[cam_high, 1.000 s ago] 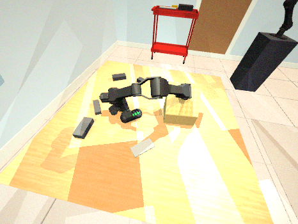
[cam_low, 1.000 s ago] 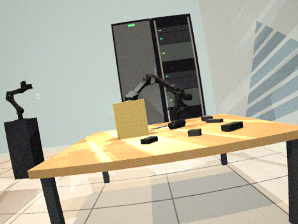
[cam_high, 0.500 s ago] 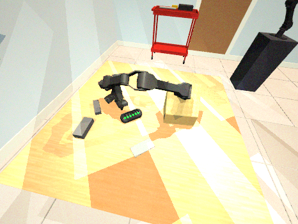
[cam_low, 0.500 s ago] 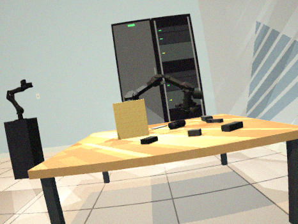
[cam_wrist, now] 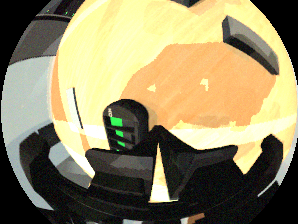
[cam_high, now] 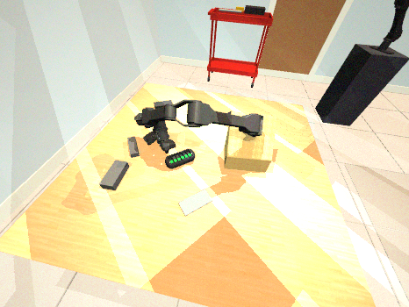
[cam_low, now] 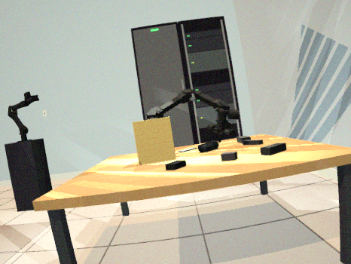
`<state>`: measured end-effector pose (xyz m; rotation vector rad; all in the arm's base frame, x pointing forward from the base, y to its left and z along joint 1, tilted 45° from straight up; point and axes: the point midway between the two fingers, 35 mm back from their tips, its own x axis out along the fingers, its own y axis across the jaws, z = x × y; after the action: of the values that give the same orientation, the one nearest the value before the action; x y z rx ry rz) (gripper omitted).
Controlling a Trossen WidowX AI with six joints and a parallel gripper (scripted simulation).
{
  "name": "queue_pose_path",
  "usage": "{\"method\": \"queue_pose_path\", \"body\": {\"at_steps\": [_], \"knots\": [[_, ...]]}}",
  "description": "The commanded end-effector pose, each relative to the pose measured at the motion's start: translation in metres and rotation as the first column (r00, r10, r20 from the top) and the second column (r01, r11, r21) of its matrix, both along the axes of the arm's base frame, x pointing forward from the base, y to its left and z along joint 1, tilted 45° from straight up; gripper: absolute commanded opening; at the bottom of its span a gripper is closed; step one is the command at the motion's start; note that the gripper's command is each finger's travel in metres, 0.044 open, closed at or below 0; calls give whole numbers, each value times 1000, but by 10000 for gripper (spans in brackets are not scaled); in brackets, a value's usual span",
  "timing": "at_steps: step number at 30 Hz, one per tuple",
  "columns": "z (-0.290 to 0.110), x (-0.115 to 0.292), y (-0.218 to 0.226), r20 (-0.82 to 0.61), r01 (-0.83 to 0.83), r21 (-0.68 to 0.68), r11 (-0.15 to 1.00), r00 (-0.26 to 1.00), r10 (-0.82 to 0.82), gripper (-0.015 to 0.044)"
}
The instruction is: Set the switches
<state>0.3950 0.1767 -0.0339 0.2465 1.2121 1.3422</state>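
Controller unit (cam_high: 179,158) lies flat on bench (cam_high: 263,228), switches up, all showing green, just beside gripper (cam_high: 166,146), whose fingers are pressed together w/ nothing btwn. Risk: closed tip nudging the end could skid or spin unit toward wooden block (cam_high: 247,151); label unread.

Lab/server rm (tiled floor): server rack (cam_low: 158,75), red cart (cam_high: 239,17).

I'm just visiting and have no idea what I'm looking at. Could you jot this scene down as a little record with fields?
Arm: dark grey robot arm reaching over a yellow wooden bench
Gripper: gripper shut, holding nothing, at one end of the unit
Unit: dark grey controller unit, flat on its base, green switch ends showing
Nearby: tan box, grey flat block, pale card
Background: red cart
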Motion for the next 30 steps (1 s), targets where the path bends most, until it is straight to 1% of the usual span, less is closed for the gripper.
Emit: {"method": "queue_pose_path", "body": {"at_steps": [1,18,30], "knots": [[-5,-2,6,-11,2,4,1000,1000,-2,0],[-24,-4,25,-12,1,6,1000,1000,-1,0],[-23,-6,27,-13,1,6,1000,1000,-1,0]]}}
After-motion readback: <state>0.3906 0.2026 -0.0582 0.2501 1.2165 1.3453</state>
